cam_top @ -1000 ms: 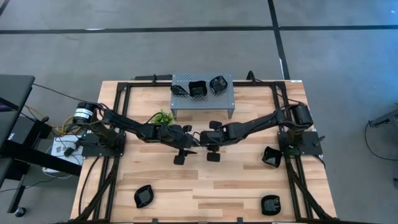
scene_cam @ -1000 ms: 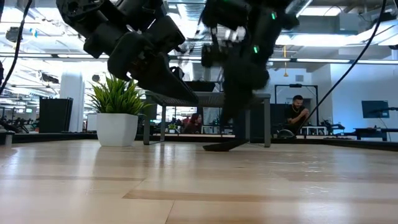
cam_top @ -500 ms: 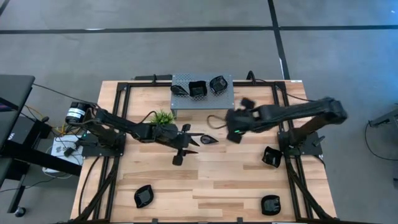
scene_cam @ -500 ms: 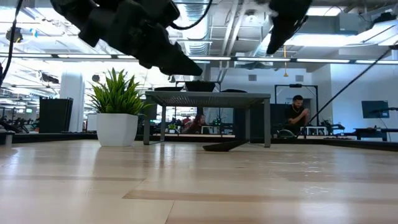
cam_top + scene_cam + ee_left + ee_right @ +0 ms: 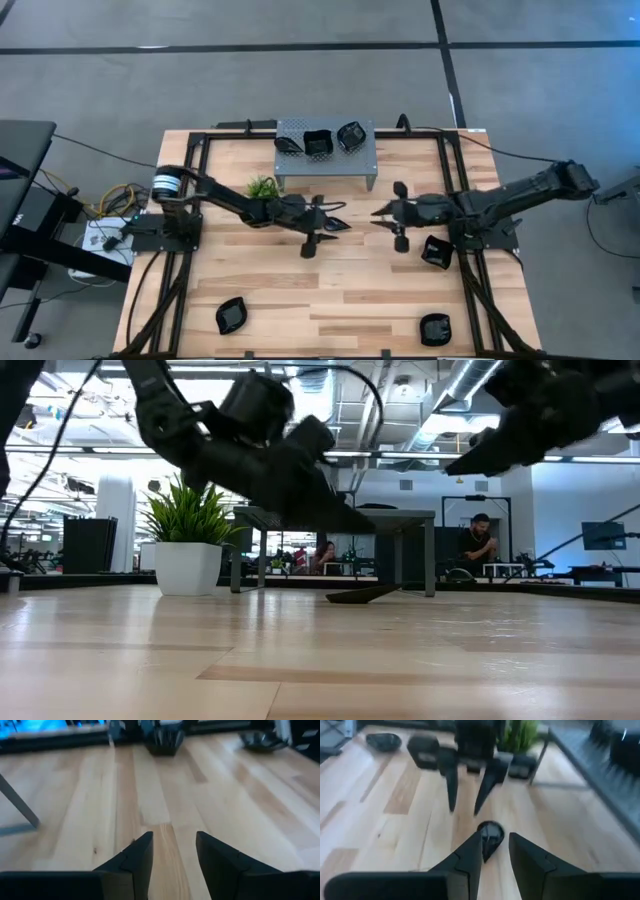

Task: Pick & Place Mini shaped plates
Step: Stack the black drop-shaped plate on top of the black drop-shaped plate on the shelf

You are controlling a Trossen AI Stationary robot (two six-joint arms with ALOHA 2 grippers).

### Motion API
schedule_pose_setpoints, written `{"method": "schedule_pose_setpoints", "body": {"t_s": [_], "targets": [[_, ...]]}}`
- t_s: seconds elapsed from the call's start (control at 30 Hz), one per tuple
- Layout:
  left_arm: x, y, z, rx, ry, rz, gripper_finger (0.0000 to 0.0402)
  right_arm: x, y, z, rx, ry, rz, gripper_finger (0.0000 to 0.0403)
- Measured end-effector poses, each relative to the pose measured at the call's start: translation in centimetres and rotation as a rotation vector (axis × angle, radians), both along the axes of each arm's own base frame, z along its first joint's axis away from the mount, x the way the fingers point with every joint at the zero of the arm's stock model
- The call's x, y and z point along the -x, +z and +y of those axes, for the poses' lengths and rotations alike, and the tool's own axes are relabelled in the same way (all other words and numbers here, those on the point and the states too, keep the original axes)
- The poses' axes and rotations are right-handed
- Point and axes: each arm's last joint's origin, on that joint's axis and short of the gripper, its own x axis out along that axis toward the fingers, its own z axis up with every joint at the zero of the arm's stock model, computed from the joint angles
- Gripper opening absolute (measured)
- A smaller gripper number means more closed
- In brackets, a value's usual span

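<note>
A teardrop-shaped mini plate (image 5: 335, 225) lies flat on the worktop (image 5: 380, 290) between the two grippers, held by neither. The left gripper (image 5: 325, 224) is just beside it, jaws apart and empty. The right gripper (image 5: 383, 213) faces it from the other side, a little off, jaws also apart; in its wrist view the plate (image 5: 490, 834) sits just beyond the fingertips (image 5: 479, 838).

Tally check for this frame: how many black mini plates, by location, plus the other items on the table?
Plates on the stand: 3
Plates on the table: 4
Plants: 1
Total: 9, stand included
</note>
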Motion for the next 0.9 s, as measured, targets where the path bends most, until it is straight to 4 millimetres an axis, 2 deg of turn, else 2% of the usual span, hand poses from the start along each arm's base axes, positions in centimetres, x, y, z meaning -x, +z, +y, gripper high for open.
{"method": "schedule_pose_setpoints", "body": {"t_s": [0.1, 0.27, 0.67, 0.8, 0.9], "targets": [[-0.9, -1.3, 0.3, 0.001, 0.008, 0.027, 0.015, 1.0, -0.5, -0.7, 0.028, 0.031, -0.09, 0.0093], [-1.3, -2.9, 0.8, 0.003, 0.064, 0.073, 0.015, 1.9, -0.3, -1.5, -0.055, -0.024, -0.124, 0.0093], [-1.0, -4.7, 1.3, 0.058, 0.163, 0.147, 0.0148, 2.0, -0.1, -1.5, -0.064, -0.029, -0.136, 0.0093], [-1.0, -4.8, 1.4, 0.034, 0.202, 0.154, 0.0132, 2.0, -0.1, -1.5, -0.064, -0.029, -0.137, 0.0093], [-1.0, -4.9, 1.4, 0.031, 0.204, 0.157, 0.0103, 2.0, -0.1, -1.5, -0.064, -0.028, -0.138, 0.0093]]}}
